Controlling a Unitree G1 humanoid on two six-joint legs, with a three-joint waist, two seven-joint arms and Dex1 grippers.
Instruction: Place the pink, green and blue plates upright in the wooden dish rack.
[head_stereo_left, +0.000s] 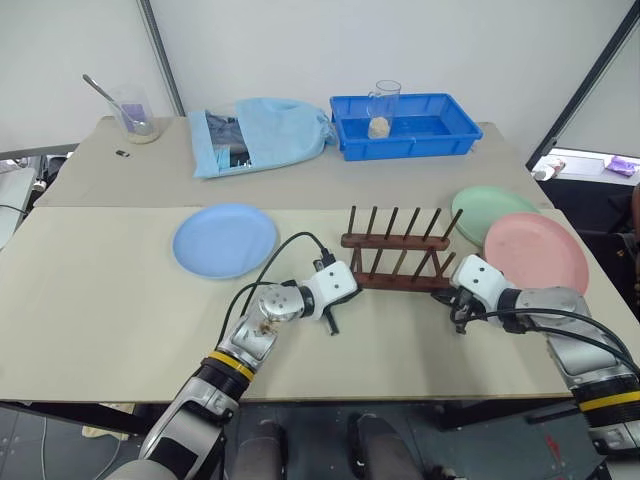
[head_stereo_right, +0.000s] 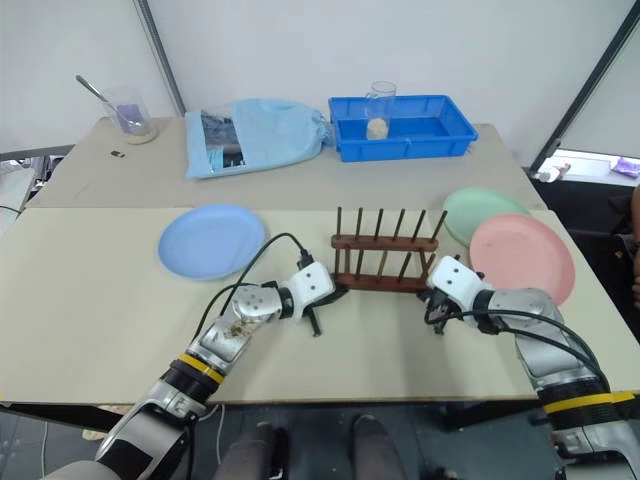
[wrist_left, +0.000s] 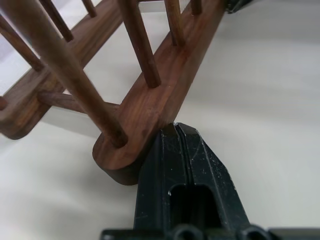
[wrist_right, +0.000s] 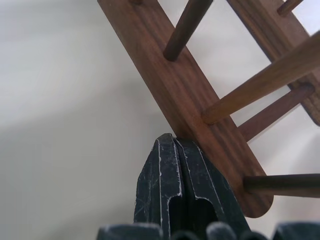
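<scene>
Nearest you, your left gripper (wrist_left: 175, 131) has its black fingers pressed together with nothing between them, the tips against the near bar at the left end of the small dark brown wooden dish rack (head_stereo_left: 395, 262). Your right gripper (wrist_right: 172, 141) is likewise pinched closed on nothing, its tips against the same near bar toward the rack's right end. The rack stands empty on the pale beige table (head_stereo_left: 100, 300), mid-table, between your two grippers.

The round light blue plastic plate (head_stereo_left: 225, 240) lies flat, well to the left of the rack. The salmon pink plate (head_stereo_left: 536, 252) lies flat just right of the rack, overlapping the pale mint green plate (head_stereo_left: 485, 208) behind it.

At the far edge you have a blue plastic tray (head_stereo_left: 405, 128) holding a clear cup (head_stereo_left: 384, 108), a light blue cloth bag (head_stereo_left: 262, 135), and a beaker with a spoon (head_stereo_left: 133, 115).
</scene>
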